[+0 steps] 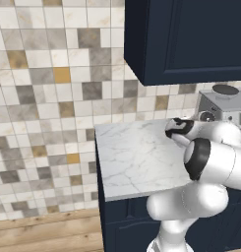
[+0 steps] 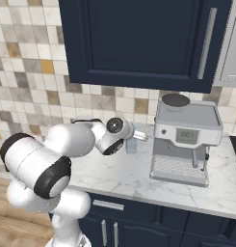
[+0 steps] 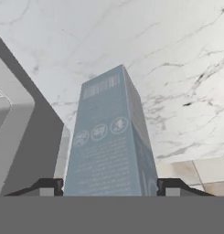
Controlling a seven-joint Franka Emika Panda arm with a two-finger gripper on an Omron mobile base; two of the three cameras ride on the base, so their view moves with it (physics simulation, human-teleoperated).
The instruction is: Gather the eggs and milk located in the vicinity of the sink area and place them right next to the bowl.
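Observation:
The milk (image 3: pixel 109 151), a pale blue-grey carton, runs away from the camera in the hand view, with a barcode at its far end. My gripper (image 3: pixel 109 188) is shut on it, one dark fingertip (image 3: pixel 49 186) against each side. In the right base view the milk (image 2: pixel 131 145) is just left of the coffee machine, low over the marble counter (image 2: pixel 110 173), with my gripper (image 2: pixel 137 136) at its top. I cannot tell whether it rests on the counter. The egg, the bowl and the sink basin are out of view.
A grey coffee machine (image 2: pixel 187 140) stands on the counter right of the carton and close to it. Dark blue wall cabinets (image 2: pixel 138 38) hang above. The counter's left end (image 1: pixel 100 167) drops off to a wooden floor. A tiled wall lies behind.

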